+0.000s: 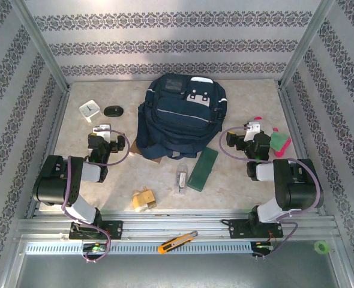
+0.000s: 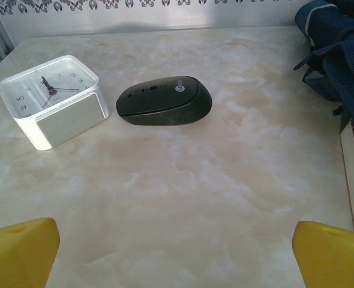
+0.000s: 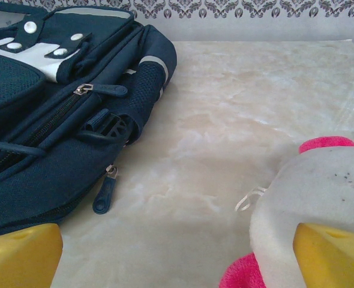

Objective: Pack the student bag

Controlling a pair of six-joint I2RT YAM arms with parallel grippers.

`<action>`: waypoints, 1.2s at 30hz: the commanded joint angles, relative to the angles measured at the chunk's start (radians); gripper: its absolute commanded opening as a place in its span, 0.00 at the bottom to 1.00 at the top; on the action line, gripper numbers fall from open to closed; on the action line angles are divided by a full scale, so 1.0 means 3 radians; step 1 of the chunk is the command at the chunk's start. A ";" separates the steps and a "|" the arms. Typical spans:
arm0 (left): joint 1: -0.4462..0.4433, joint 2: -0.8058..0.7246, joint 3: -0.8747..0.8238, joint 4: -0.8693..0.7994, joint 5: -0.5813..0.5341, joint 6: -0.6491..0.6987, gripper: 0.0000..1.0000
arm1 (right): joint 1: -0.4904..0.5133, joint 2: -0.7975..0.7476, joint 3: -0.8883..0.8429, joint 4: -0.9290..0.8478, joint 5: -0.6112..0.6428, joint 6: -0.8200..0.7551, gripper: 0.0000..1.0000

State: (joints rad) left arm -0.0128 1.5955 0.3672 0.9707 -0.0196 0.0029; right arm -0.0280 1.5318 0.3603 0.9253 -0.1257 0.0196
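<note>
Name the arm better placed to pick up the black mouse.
Left. The open left tool faces the mouse, just ahead beside the clock; the student bag sits between the mouse and the right tool.

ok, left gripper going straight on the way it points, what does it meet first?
Probably the black mouse, roughly centred ahead of the open left gripper; the white clock sits left of that line. Depth is unclear.

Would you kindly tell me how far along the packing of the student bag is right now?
Nothing looks packed: the student bag lies on the table, its zips apparently closed. Nothing is in hand either; the left gripper and right gripper are both open and empty. Left to do: open the bag and load the clock, mouse, green case and pink item lying beside it.
</note>
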 commanded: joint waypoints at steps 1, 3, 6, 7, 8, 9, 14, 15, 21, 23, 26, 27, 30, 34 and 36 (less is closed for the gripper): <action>0.0012 -0.0121 -0.0019 0.0009 -0.0043 -0.0010 0.99 | 0.0032 -0.0019 0.0036 0.0091 -0.0074 -0.0022 0.98; 0.0012 -0.0264 -0.0025 -0.0091 -0.0066 -0.0012 0.99 | 0.0032 -0.0019 0.0036 0.0091 -0.0074 -0.0020 0.98; -0.0001 -0.0519 0.0086 -0.0510 0.0107 0.0072 1.00 | 0.0028 -0.0021 0.0036 0.0091 -0.0071 -0.0020 0.98; -0.0017 -0.0648 0.0162 -0.0767 0.0140 0.0098 0.99 | 0.0033 -0.0019 0.0045 0.0079 0.0012 0.0008 0.98; -0.0031 -0.0768 0.0254 -0.1014 0.0155 0.0099 0.98 | 0.0030 -0.0010 0.0064 0.0061 0.0193 0.0065 0.98; -0.0034 -0.0917 0.0365 -0.1312 0.0124 -0.0025 0.97 | 0.0032 -0.0036 0.0053 0.0069 0.0316 0.0113 0.98; -0.0042 -0.1180 0.1189 -0.2703 0.0356 -0.0791 0.86 | -0.0003 -0.0940 0.0663 -0.2007 0.0438 0.0611 0.98; -0.0060 -0.1140 0.1349 -0.2884 0.0478 -0.0888 0.85 | -0.0012 -0.1037 0.0866 -0.2491 0.0353 0.0779 0.98; -0.0241 -0.0661 0.2119 -0.3605 0.1038 -0.1496 0.78 | -0.0097 -0.1144 0.1391 -0.3570 -0.0740 0.1613 0.98; -0.0353 -0.0475 0.2302 -0.3719 0.1151 -0.1602 0.77 | -0.0116 -0.1066 0.1391 -0.3463 -0.1120 0.1961 0.98; -0.0563 -0.0207 0.2472 -0.3717 0.1115 -0.1664 0.77 | -0.0111 -0.0750 0.1543 -0.3440 -0.1441 0.2386 0.98; -0.0610 -0.0091 0.2513 -0.3660 0.1126 -0.1699 0.78 | -0.0096 -0.0581 0.1642 -0.3479 -0.1504 0.2448 0.97; -0.0663 0.0315 0.2719 -0.3542 0.1380 -0.1868 0.77 | -0.0028 -0.0084 0.1919 -0.3458 -0.1712 0.2620 0.83; -0.0754 0.0654 0.2914 -0.3464 0.1380 -0.1894 0.74 | 0.0199 0.0414 0.2243 -0.3293 -0.1732 0.2692 0.74; -0.0769 0.0777 0.2981 -0.3471 0.1397 -0.1905 0.71 | 0.0296 0.0572 0.2366 -0.3237 -0.1711 0.2707 0.71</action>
State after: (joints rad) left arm -0.2295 1.8069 1.2144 -0.0628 0.3683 -0.5350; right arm 0.0223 1.6703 1.0058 -0.0765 -0.5892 0.7826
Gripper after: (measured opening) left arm 0.716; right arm 0.717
